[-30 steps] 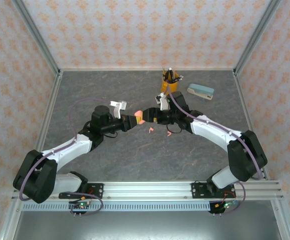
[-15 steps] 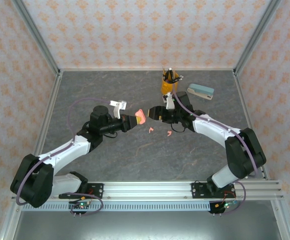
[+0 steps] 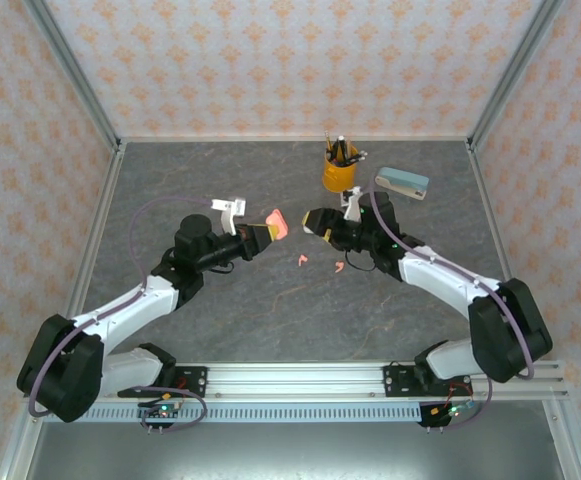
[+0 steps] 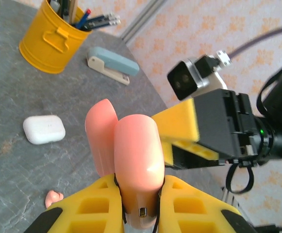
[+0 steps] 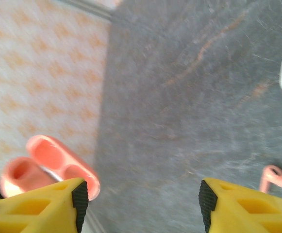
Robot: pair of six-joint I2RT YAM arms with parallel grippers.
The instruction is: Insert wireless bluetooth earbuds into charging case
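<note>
Two pink earbuds [image 3: 301, 260] loose on the table [image 3: 220, 320], open pink case [image 3: 276, 224] held beside them.
The case is pinched by the left gripper [image 3: 266, 232]; the right gripper [image 3: 315, 221] is held spread and empty, facing it. A white case [image 4: 44, 129], a pen cup [image 3: 340, 172] and a stapler [image 3: 402, 183] are set behind.

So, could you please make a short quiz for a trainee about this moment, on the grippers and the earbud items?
1. True or false: the left gripper holds the pink case with its lid open.
2. How many pink earbuds lie on the table in the top view? A: none. B: two. C: five.
3. Complete: the right gripper is ____ , with nothing between its fingers.

Key: 1 true; 2 B; 3 open.
</note>
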